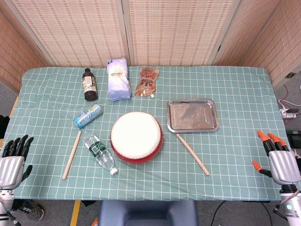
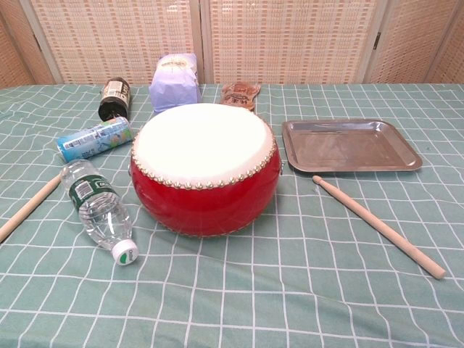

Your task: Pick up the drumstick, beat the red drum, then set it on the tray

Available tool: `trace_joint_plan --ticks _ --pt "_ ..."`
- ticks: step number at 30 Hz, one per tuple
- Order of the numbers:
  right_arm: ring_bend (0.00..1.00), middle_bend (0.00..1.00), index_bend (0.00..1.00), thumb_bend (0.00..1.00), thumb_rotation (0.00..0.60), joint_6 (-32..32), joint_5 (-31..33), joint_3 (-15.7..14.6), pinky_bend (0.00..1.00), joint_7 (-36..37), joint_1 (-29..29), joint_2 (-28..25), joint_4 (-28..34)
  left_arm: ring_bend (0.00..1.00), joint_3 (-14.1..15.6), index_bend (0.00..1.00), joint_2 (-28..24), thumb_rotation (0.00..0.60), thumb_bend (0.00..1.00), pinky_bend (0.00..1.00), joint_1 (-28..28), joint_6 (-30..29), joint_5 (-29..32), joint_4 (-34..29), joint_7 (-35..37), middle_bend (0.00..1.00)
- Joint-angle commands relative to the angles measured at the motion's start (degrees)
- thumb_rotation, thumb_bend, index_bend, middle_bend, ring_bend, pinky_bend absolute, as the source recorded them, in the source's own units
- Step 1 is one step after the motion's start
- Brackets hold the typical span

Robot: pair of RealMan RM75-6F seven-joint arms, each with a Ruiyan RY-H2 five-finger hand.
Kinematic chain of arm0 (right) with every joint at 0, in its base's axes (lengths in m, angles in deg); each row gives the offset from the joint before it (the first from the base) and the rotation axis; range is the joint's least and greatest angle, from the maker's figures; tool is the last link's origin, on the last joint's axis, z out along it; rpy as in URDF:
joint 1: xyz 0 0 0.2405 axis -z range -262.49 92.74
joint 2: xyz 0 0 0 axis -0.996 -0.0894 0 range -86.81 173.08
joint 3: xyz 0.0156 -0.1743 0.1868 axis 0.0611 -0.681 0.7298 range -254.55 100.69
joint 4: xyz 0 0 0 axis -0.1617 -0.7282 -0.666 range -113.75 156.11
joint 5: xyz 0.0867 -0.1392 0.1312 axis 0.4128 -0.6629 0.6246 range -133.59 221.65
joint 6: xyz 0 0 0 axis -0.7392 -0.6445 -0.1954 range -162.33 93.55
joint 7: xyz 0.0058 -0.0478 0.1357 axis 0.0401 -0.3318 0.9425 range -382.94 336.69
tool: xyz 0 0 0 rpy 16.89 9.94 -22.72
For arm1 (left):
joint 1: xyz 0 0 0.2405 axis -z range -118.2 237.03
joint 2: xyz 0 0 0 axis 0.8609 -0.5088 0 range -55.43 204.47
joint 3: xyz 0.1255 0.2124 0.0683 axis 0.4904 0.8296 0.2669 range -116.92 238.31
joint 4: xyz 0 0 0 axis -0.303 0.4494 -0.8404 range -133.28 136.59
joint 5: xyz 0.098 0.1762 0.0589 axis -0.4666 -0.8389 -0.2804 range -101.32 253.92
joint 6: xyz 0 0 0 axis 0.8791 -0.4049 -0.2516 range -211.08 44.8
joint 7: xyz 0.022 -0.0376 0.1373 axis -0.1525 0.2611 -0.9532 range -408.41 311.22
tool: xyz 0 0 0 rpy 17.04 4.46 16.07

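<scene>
Both hands wait at the table's near edge — left hand (image 1: pixel 13 162) and right hand (image 1: pixel 278 160), fingers spread, empty. Right of the red drum (image 1: pixel 136 136) lies a drumstick (image 1: pixel 192 154) — light, rigid wood; grip mid-shaft.

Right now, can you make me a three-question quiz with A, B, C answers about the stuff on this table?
1. Where is the tray?
A. right of the drum
B. on top of the drum
C. under the can

2. How many sticks lie on the cloth?
A. one
B. two
C. four

3. How is the water bottle?
A. standing up
B. lying on its side
C. held in a hand

Answers:
1 A: the tray sits to the drum's right.
2 B: one stick lies left of the drum and one lies right.
3 B: the bottle lies flat; the left hand and right hand hold nothing.
</scene>
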Motion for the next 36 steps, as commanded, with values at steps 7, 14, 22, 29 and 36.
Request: trace_joint_plan --ticks 7,14,22,29,36 --pt "0.04 0.15 0.00 0.23 0.600 -1.04 -0.98 0.03 0.12 0.94 0.08 0.21 -1.24 0.00 0.04 0.00 0.46 0.600 0.27 0.03 -0.48 -1.40 -0.56 0.44 0.35 0.00" --pt "0.00 0.04 0.00 0.23 0.600 -1.79 -1.11 -0.39 0.00 0.97 0.83 -0.54 -0.29 0.00 0.35 0.00 0.25 0.600 0.27 0.02 -0.94 -2.21 -1.28 0.33 1.39 0.00" --pt "0.00 0.04 0.00 0.22 0.600 -1.93 -1.33 -0.79 0.00 0.76 1.22 -0.94 0.26 0.00 0.47 0.00 0.05 0.600 0.27 0.02 -1.17 -2.34 -1.32 0.39 1.67 0.00" --pt "0.00 0.04 0.00 0.23 0.600 2.39 -0.42 -0.12 0.00 -1.53 -1.36 -3.20 2.70 0.00 0.23 0.00 0.19 0.600 0.27 0.02 -0.78 -1.89 -1.23 0.71 1.76 0.00" --pt "0.00 0.08 0.00 0.60 0.600 15.35 2.88 1.54 0.00 -1.59 -9.02 -4.45 6.84 0.00 0.30 0.00 1.08 0.600 0.27 0.02 -0.92 -2.48 -1.74 1.50 2.34 0.00"
